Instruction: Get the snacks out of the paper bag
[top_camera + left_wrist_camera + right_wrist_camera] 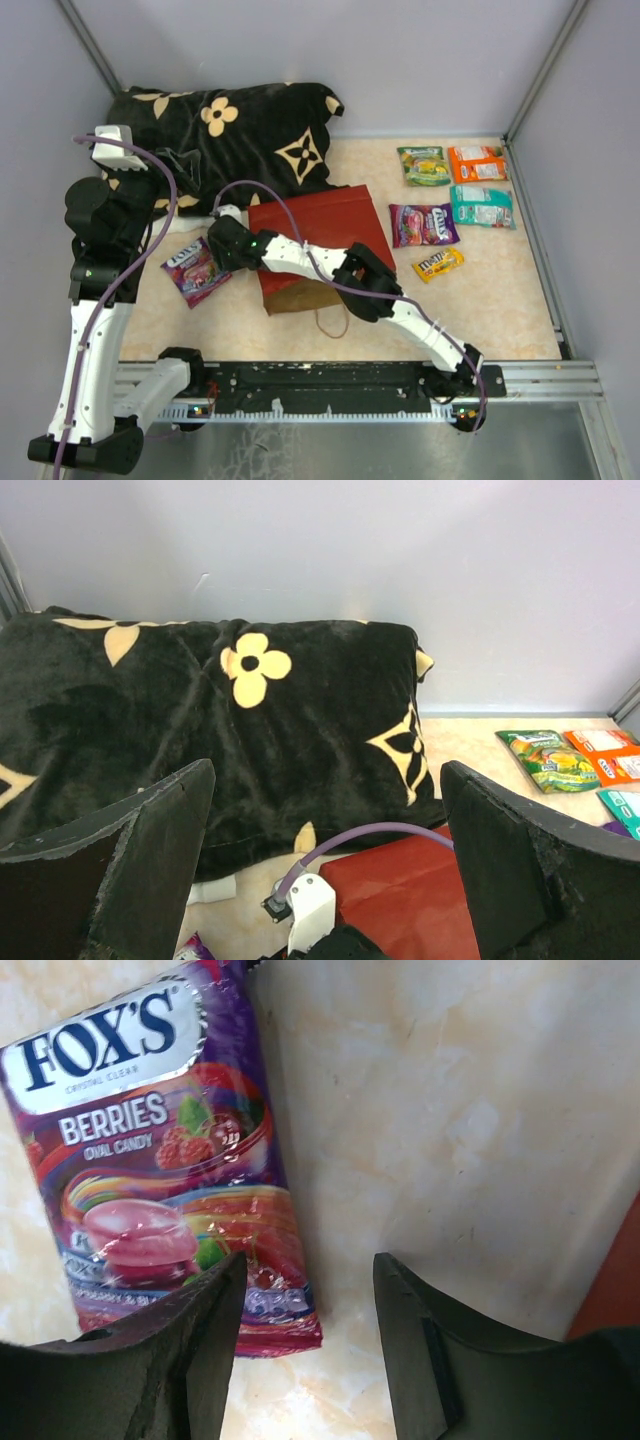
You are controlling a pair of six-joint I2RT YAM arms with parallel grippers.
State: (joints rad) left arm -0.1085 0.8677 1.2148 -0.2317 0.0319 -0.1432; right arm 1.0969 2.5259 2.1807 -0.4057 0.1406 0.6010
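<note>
Your left claw [328, 770] hangs wide apart above the black pillow [230, 130]. Left of the red paper bag [330, 215], your right claw [310, 1260] stands apart, clamping nothing, with a corner of the purple Fox's packet [160, 1160] between its fingers. Five more packets [423, 224] lie on the tabletop [500, 300], right of the bag.

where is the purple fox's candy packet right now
In the top view the glossy purple Fox's berries packet lies left of the red paper bag, just beside the right hand.
</note>
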